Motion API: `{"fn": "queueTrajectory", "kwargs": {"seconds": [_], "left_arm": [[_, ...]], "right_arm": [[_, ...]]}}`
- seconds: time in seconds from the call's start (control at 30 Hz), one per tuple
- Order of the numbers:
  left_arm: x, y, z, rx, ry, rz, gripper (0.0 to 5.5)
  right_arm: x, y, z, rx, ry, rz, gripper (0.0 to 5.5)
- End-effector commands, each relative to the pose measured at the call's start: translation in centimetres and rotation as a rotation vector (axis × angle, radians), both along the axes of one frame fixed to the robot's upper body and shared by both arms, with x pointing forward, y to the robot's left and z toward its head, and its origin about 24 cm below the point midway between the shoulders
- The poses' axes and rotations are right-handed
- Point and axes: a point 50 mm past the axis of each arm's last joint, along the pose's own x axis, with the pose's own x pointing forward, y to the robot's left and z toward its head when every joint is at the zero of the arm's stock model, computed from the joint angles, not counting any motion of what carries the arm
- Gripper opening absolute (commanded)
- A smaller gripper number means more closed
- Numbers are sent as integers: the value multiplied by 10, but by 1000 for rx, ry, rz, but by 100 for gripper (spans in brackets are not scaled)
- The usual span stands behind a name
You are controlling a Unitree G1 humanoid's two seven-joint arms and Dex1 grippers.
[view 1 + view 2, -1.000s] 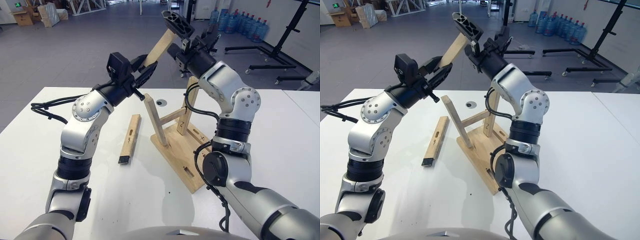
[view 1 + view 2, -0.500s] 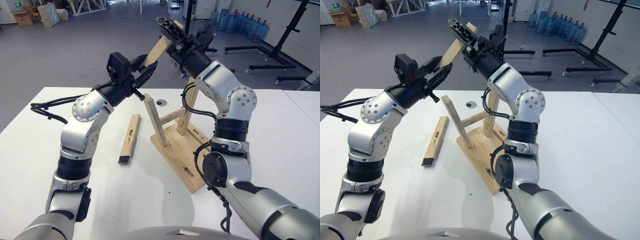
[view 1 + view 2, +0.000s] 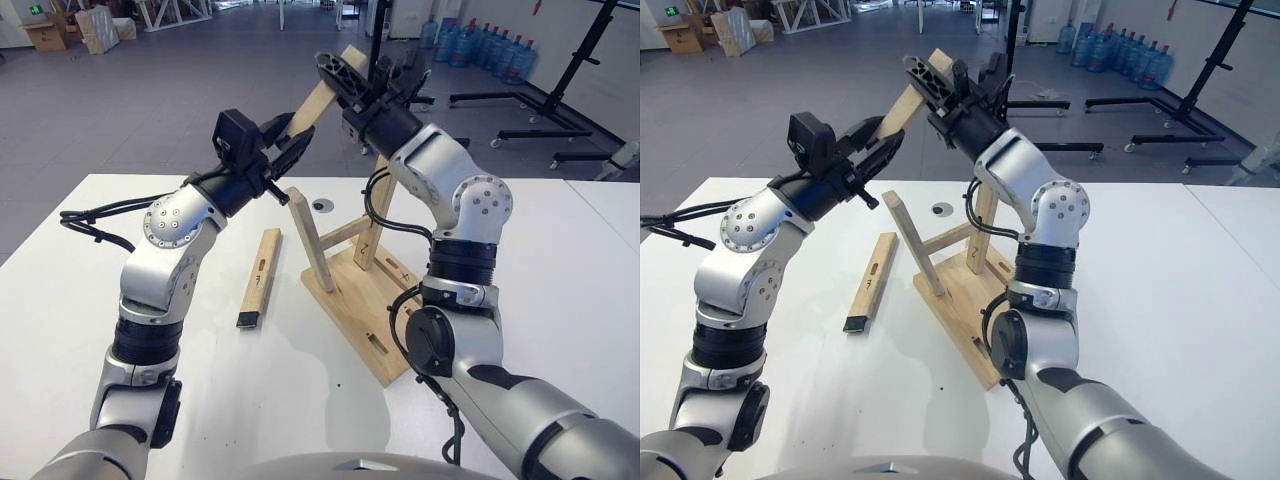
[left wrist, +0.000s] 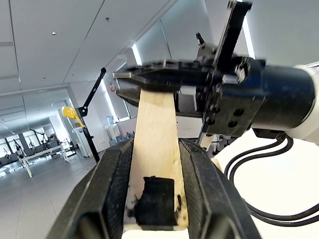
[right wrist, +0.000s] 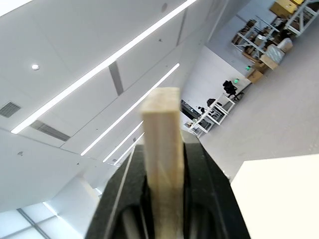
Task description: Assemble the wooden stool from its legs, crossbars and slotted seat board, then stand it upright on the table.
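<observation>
**Leg held in the air by both grippers, above the part-built stool**

Left gripper (image 3: 283, 142): jaws clamped on the lower, black-capped end of the held leg (image 3: 318, 97), which slants up and away over the far table edge. Loose leg (image 3: 259, 276): flat on the white table (image 3: 560, 260), slot up, black end nearest, just left of the seat board (image 3: 350, 300). The board lies flat with two legs (image 3: 312, 240) planted in it and a crossbar (image 3: 345, 233) joining them. Right gripper (image 3: 350, 72): closed on the held leg's upper end.
</observation>
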Motion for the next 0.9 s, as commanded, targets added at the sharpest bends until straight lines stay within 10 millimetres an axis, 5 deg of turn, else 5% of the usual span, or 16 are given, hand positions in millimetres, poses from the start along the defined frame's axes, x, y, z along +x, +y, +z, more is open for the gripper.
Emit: {"fn": "queueTrajectory", "kwargs": {"seconds": [0.03,0.9], "left_arm": [[-3,0,-11,12,50,9,128],[-4,0,-31,-1,124,20,128]], "right_arm": [[-3,-4,-7,-16,7,-13,39],[-11,-2,-29,-28,62,-10,39]]}}
